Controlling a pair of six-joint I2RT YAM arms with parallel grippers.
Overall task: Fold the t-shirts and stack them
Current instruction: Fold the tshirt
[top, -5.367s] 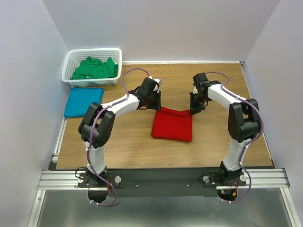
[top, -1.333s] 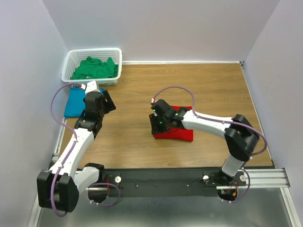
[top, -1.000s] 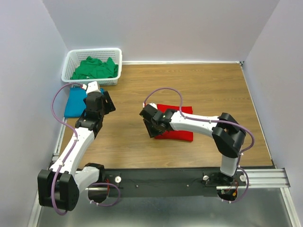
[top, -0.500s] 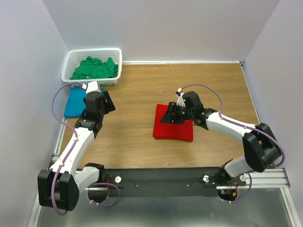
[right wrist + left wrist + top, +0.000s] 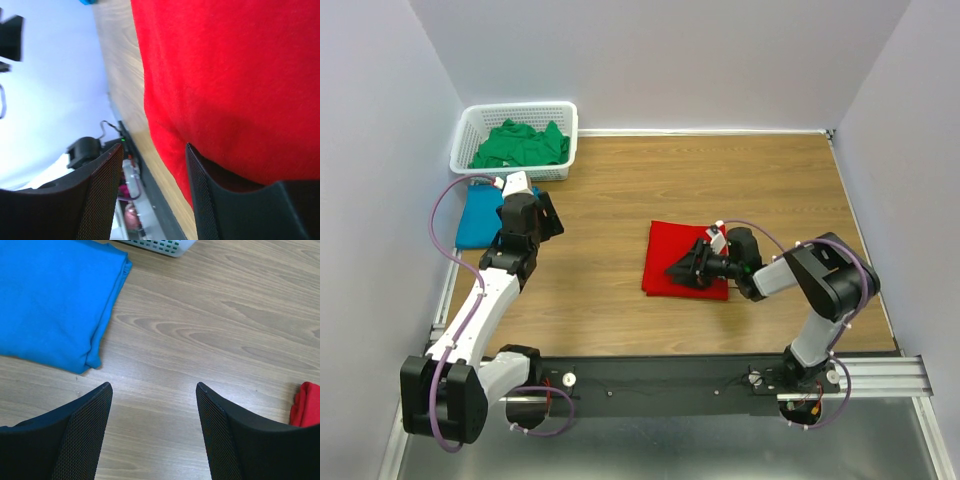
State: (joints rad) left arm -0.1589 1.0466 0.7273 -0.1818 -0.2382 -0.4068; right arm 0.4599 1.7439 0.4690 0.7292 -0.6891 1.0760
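Note:
The red t-shirt (image 5: 670,252) lies folded on the wood near the table's middle. My right gripper (image 5: 680,270) lies low over its near right part, pointing left, jaws open. In the right wrist view one finger (image 5: 210,200) rests against the red t-shirt (image 5: 230,75), and the other hangs free beyond its edge. The folded teal t-shirt (image 5: 480,215) lies at the far left. My left gripper (image 5: 548,222) hovers open over bare wood just right of it, holding nothing. The green t-shirt (image 5: 520,145) sits crumpled in the basket.
The white lattice basket (image 5: 515,108) stands at the back left, right behind the teal shirt; its corner (image 5: 160,245) shows in the left wrist view. Walls enclose the table on three sides. The metal rail (image 5: 660,378) runs along the near edge.
My right gripper moved left and nearer over the red shirt, ended low, and its jaws widened. The left arm rose and moved toward the teal shirt.

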